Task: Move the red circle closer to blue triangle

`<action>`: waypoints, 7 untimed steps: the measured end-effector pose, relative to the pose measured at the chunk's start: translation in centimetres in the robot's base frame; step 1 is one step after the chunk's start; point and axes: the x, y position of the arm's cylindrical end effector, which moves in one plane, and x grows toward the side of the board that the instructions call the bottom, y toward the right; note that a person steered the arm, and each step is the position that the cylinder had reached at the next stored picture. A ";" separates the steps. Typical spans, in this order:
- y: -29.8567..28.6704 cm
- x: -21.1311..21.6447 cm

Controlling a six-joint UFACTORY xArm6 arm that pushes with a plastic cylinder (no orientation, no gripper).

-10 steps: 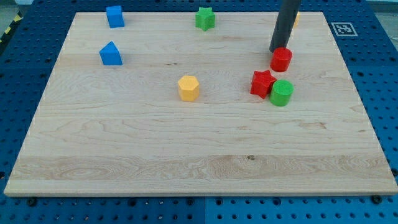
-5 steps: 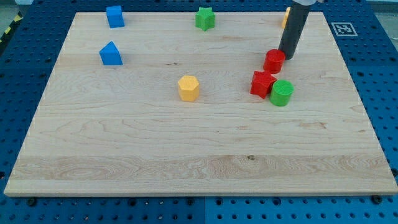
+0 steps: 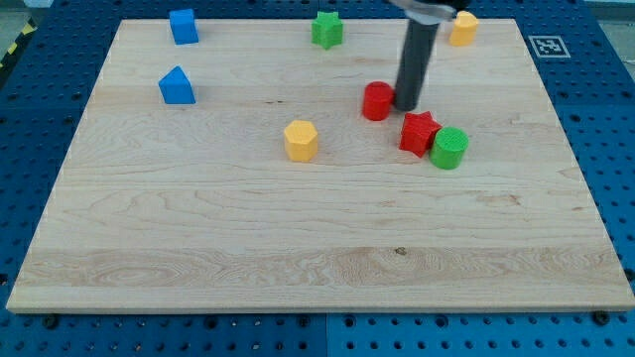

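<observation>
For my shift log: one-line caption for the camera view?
My tip presses the red circle's right side, the blue triangle far off at the view's left.

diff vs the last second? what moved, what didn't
The red circle slid toward the view's left, away from the red star and nearer the blue triangle. My tip came round from its upper side to its right and followed it, touching its right edge. Both green blocks, both yellow blocks, the blue square and the red star stayed put.
</observation>
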 end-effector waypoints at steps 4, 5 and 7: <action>-14.9 0.2; -13.2 -1.4; -13.6 -3.5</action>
